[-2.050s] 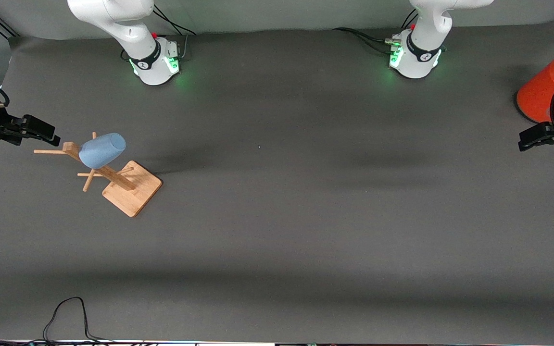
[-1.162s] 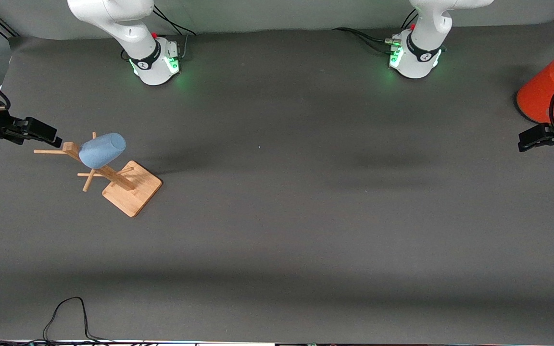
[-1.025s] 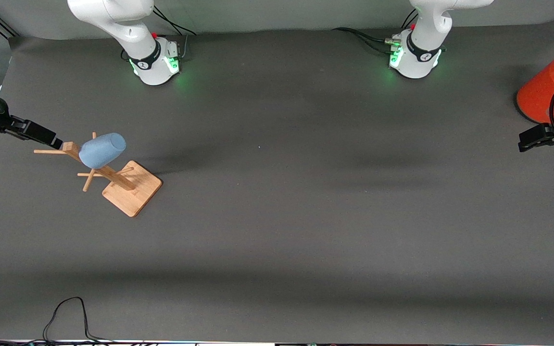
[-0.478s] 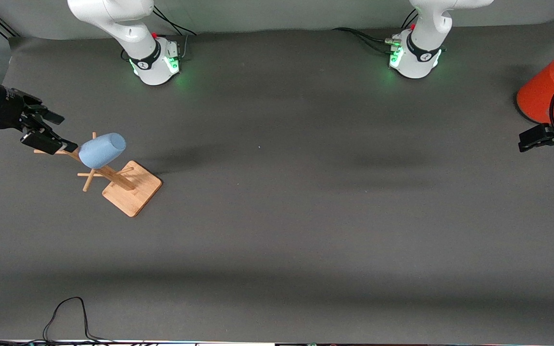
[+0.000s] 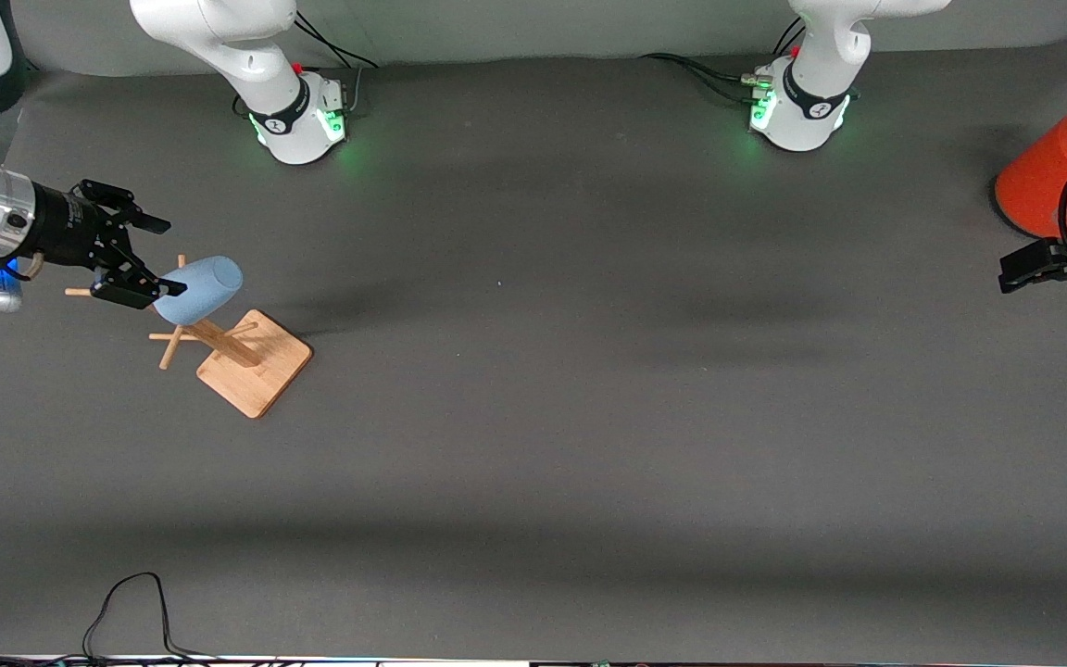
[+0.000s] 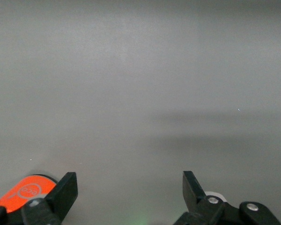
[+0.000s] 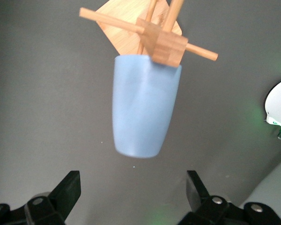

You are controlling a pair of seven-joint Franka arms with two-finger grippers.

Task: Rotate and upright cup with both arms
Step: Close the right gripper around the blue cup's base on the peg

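Observation:
The light-blue cup (image 5: 200, 289) hangs tilted, mouth down, on a peg of the wooden rack (image 5: 251, 361) at the right arm's end of the table. My right gripper (image 5: 156, 257) is open, level with the rack's top and close beside the cup. In the right wrist view the cup (image 7: 143, 110) points its closed bottom at the open right gripper (image 7: 133, 187), with a gap between them; nothing is held. My left gripper (image 5: 1020, 270) waits at the left arm's end of the table. It is open and empty in the left wrist view (image 6: 129, 187).
A large orange cylinder with a grey top (image 5: 1048, 181) stands by the left gripper and also shows in the left wrist view (image 6: 25, 190). The rack's pegs (image 7: 110, 21) stick out around the cup. A black cable (image 5: 126, 602) lies at the table's near edge.
My right gripper has swung in from the table's edge toward the cup, turned, and stayed wide open beside it. The cup, the rack and the left arm have not moved.

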